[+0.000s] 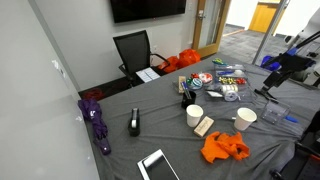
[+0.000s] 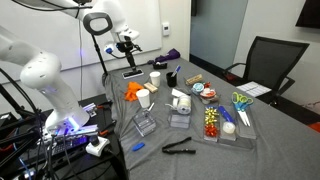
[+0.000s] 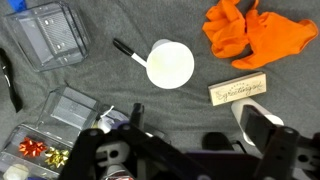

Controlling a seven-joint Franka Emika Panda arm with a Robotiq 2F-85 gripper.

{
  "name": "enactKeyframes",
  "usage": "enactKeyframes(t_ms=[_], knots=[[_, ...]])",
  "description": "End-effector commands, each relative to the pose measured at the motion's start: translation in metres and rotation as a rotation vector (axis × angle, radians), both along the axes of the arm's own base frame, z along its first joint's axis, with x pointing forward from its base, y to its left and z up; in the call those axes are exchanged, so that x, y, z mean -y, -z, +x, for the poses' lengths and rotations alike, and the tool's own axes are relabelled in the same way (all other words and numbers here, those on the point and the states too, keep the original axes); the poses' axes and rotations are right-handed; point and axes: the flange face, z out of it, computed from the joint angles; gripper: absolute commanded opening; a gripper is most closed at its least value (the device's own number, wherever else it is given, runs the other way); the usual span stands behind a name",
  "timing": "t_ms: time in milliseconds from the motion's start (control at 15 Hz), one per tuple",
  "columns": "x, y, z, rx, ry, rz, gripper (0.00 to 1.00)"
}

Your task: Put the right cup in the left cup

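The table (image 1: pixel 120 108) in front of me is draped in grey cloth. A black office chair (image 1: pixel 135 50) stands at its far edge, under a dark screen (image 1: pixel 148 8) on a pale wall (image 1: pixel 90 40). Beyond it a wooden door (image 1: pixel 207 25) opens onto grey carpet (image 1: pixel 240 42).

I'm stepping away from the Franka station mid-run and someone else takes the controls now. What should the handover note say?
The gripper is open and empty, and it hovers above the table touching nothing.
The right cup, a small plain white tapered disposable cup, stands upright on the grey tablecloth near the crumpled orange cloth.
The left cup, its near twin, stands upright and apart from it.
Done: nothing yet, as neither cup is grasped.
Left: grasp the right cup, lift it, and nest it in the left cup.
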Motion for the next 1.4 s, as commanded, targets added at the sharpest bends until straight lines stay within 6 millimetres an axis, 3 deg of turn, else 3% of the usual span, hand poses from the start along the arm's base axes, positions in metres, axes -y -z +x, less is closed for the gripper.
enactKeyframes(t_ms=[0,267,1333], knots=[[0.000,-0.001,0.000,0.001,0.000,0.000,1.00],[-0.001,0.004,0.002,0.002,0.004,-0.008,1.00],[-0.037,0.120,0.035,-0.145,0.052,-0.020,1.00]])
